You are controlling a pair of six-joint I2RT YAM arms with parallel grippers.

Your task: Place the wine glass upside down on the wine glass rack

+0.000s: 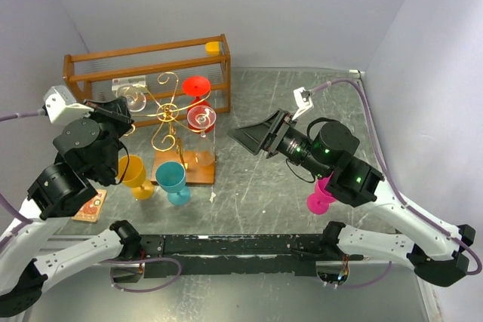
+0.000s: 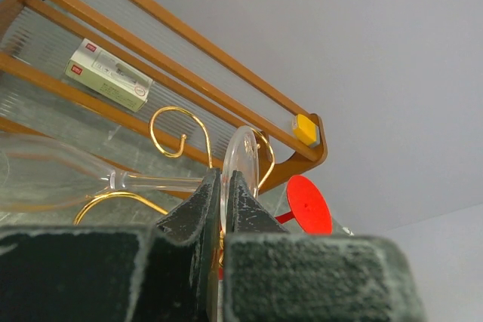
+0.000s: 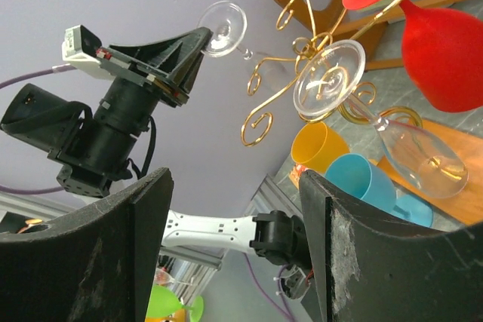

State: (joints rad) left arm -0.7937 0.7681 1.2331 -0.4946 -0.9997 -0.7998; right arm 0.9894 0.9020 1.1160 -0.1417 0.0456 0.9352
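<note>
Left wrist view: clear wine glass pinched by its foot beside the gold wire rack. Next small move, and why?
Probably nudge the left gripper so the clear wine glass slides stem-first into a free arm of the gold wire rack; it seems unhooked.

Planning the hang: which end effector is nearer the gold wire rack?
Left. The left end effector holds a clear glass at the rack, on its left; the right end effector is open, apart on the right.

The wine glass (image 2: 53, 175) bowl runs off the left wrist view's edge, and the lower part of its foot is hidden between the left tool's (image 2: 223, 186) fingers. From above, the right arm (image 1: 355, 179) covers most of a pink glass (image 1: 321, 197). The small box's (image 2: 112, 75) print is too small to read.
</note>
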